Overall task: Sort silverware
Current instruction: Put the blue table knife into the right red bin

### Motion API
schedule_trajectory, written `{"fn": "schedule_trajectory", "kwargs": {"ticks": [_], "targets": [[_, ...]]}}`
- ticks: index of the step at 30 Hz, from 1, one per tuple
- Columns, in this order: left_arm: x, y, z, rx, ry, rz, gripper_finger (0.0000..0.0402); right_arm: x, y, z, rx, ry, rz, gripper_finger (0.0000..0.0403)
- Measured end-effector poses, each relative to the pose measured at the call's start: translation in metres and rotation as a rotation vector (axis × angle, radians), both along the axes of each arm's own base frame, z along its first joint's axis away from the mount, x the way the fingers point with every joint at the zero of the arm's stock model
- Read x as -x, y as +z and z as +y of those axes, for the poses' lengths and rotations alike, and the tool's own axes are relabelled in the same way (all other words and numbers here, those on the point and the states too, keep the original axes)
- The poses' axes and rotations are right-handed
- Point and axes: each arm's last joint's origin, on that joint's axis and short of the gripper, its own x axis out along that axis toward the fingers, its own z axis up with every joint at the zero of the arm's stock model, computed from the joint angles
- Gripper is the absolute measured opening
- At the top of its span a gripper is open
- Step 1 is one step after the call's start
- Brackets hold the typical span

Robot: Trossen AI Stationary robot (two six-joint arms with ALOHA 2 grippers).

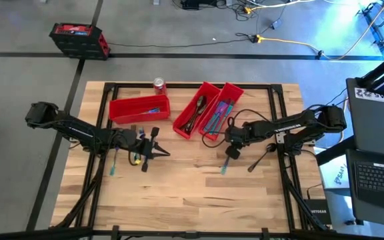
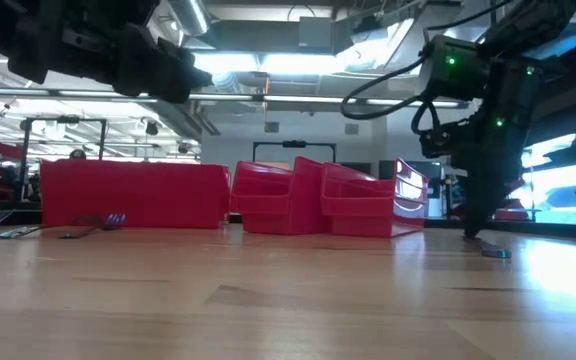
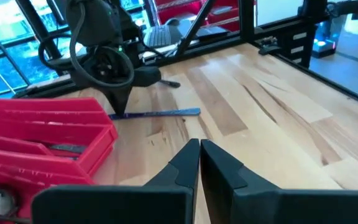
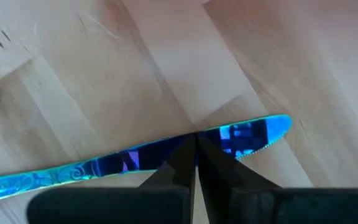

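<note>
Pinching an iridescent blue knife (image 4: pixel 166 152) lying flat on the desk (image 1: pixel 192 193), the right tool (image 4: pixel 194 155) is closed near the blade, so lifting should go slowly and level to prevent tipping.

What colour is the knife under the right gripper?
Iridescent blue and teal; the knife, pinched by the right gripper, shows best in the right wrist view.
</note>
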Motion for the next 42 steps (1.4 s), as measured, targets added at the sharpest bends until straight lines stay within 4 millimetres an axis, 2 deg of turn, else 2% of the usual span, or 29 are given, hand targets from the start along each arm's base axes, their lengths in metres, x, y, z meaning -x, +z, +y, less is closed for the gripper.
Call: {"fn": "schedule_trajectory", "kwargs": {"ticks": [6,12,17,20,23,26,29,31,34,38,42], "targets": [[0.000,-0.002,0.001,-0.003,0.003,0.016,0.0000,0.005,-0.006,0.001,-0.022,-0.018,-0.003,0.0000],[0.000,-0.002,0.001,-0.001,0.004,0.017,0.0000,0.004,-0.007,0.012,-0.095,-0.030,-0.021,0.0000],[0.000,-0.002,0.001,0.063,0.018,0.027,0.0000,0.002,-0.006,0.038,-0.241,-0.085,-0.057,0.0000],[0.001,-0.002,-0.003,0.184,0.027,0.053,0.0000,-0.002,-0.005,0.059,-0.327,-0.110,-0.119,0.0000],[0.003,-0.010,-0.017,0.241,-0.043,0.135,0.0000,-0.001,-0.004,0.077,-0.347,-0.132,-0.152,0.0000],[0.005,-0.023,-0.040,0.224,-0.174,0.214,0.0000,0.003,-0.006,0.088,-0.311,-0.145,-0.146,0.0000],[0.007,-0.043,-0.064,0.172,-0.257,0.290,0.0000,0.003,-0.010,0.094,-0.303,-0.144,-0.135,0.0000],[0.007,-0.058,-0.078,0.149,-0.253,0.355,0.0000,0.003,-0.013,0.098,-0.300,-0.138,-0.129,0.0000],[-0.008,-0.062,-0.099,0.198,-0.188,0.380,0.0000,0.002,-0.016,0.103,-0.303,-0.126,-0.140,0.0000],[-0.047,-0.047,-0.124,0.404,-0.095,0.360,0.0000,0.000,-0.016,0.106,-0.316,-0.147,-0.169,0.0000],[-0.085,-0.029,-0.147,0.476,-0.082,0.326,0.0000,-0.001,-0.016,0.106,-0.320,-0.151,-0.182,0.0000]]}}
